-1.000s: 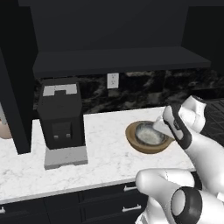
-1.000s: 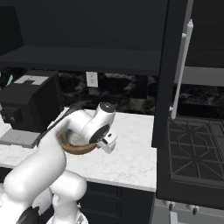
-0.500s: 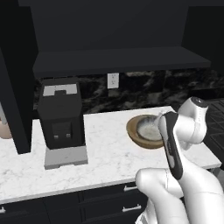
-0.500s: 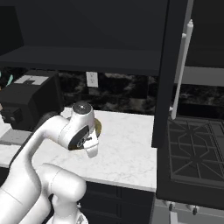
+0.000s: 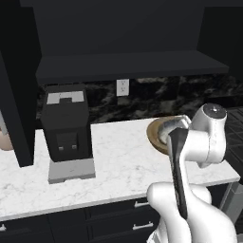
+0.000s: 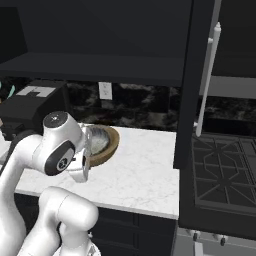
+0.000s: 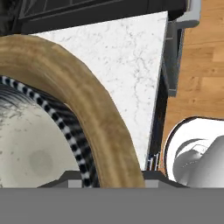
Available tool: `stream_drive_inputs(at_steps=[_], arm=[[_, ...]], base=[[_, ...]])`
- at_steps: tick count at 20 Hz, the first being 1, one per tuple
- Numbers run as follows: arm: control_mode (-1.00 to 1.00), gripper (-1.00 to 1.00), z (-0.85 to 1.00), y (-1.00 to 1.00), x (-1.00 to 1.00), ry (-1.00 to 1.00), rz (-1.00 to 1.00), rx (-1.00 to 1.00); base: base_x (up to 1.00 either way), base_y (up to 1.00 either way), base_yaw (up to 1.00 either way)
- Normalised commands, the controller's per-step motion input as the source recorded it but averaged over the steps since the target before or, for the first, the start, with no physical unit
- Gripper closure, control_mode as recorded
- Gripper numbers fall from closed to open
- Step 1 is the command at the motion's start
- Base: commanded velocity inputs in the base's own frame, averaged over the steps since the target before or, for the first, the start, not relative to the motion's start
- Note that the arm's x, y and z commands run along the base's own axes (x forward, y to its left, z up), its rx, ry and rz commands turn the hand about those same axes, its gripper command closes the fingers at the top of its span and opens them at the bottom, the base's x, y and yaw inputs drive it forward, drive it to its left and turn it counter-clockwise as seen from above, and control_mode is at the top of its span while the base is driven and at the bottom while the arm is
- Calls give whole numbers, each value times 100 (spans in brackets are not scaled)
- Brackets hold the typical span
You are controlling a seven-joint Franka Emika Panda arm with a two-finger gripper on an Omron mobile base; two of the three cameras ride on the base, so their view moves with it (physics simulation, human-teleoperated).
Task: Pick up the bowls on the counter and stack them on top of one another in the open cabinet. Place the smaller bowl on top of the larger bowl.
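Now the grey bowl point(image 7: 30, 148) sits nested inside the wooden bowl point(image 7: 83, 96) at the counter's point(image 5: 118, 156) right end. The tool's jaws are closed on the wooden bowl's rim. My read: lift level, so both travel together up to the cabinet shelf point(image 5: 128, 64).

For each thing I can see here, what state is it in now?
Wooden bowl: held just above the counter, grey bowl inside it.
Grey bowl: nested in the wooden bowl.
Cabinet: open, shelf bare.
Coffee machine: upright on the counter.
Hand: closed on the wooden bowl's rim.
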Motion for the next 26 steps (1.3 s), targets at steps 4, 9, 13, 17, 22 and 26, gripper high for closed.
stream_drive_inputs(at_steps=[4,9,13,17,22,26], arm=[[-100,100,92,3,-53,-9,-29,0],[-100,100,100,2,-40,-3,-6,0],[-100,100,100,0,-32,-5,0,0],[-100,100,97,0,-21,-2,0,0],[-100,100,82,2,-4,-20,0,0],[-100,100,49,16,1,-33,0,0]], base=[[0,0,0],[0,0,0],[0,0,0],[0,0,0],[0,0,0],[0,0,0]])
